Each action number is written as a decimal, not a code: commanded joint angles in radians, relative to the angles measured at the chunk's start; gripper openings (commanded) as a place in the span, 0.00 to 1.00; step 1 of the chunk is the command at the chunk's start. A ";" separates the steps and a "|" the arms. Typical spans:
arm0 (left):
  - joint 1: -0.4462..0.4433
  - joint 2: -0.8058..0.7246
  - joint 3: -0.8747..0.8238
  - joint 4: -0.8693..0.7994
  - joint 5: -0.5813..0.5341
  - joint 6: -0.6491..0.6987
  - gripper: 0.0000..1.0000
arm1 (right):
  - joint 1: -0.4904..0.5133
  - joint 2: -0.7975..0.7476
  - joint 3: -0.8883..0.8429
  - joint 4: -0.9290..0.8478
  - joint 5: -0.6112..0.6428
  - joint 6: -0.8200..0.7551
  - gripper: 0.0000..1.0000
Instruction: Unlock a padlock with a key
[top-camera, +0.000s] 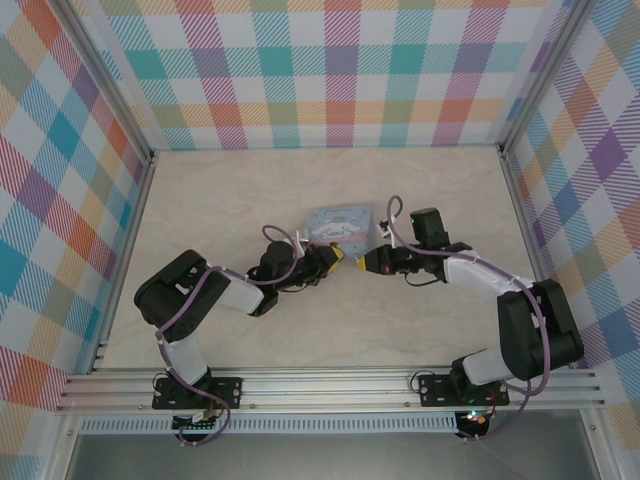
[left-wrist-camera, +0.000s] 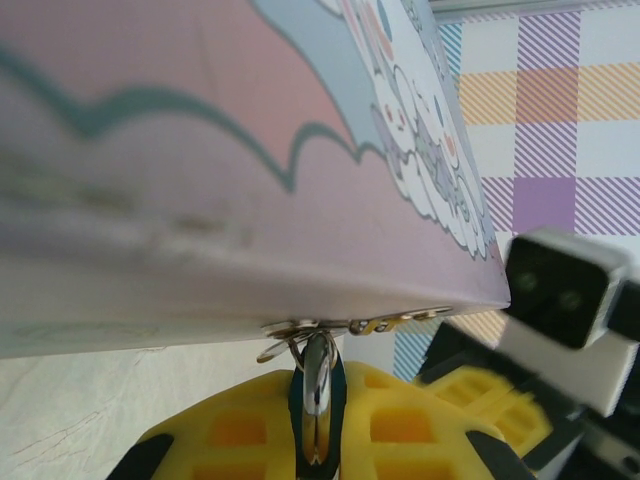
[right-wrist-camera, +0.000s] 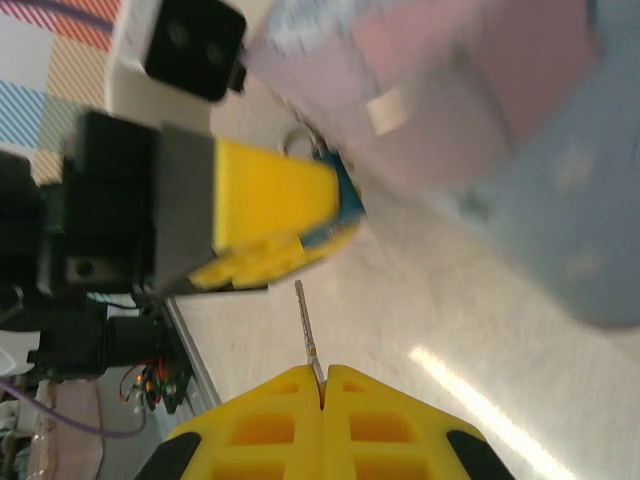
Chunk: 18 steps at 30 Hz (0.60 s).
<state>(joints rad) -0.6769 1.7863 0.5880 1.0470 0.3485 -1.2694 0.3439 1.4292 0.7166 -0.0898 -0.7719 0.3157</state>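
tin (top-camera: 338, 222) at middle of table (top-camera: 230, 190), left gripper (top-camera: 336, 257) at its 6 o'clock pinching padlock (right-wrist-camera: 347, 200), right gripper (top-camera: 363, 262) at 5 o'clock pinching key (right-wrist-camera: 305, 325), near padlock

No text, label, brand, number or sign can be read. The tin (top-camera: 338, 222), just beyond both sets of jaws, is printed with a cartoon figure, but no lettering can be made out on it; in the wrist views its print is blurred. No marking can be read on the padlock (right-wrist-camera: 347, 195) gripped in the left jaws. None can be read on the key (right-wrist-camera: 305, 320) pinched in the right jaws.
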 joint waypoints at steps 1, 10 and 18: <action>0.010 -0.023 0.030 0.067 0.022 -0.014 0.00 | 0.029 0.008 -0.037 0.043 -0.041 0.028 0.02; 0.010 -0.033 0.027 0.055 0.061 0.048 0.00 | 0.053 0.072 0.007 0.050 0.001 0.026 0.02; 0.010 -0.025 0.031 0.059 0.100 0.093 0.00 | 0.053 0.088 0.033 0.051 0.025 0.016 0.02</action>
<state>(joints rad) -0.6716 1.7863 0.5884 1.0489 0.3912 -1.2110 0.3943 1.5047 0.7151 -0.0593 -0.7471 0.3439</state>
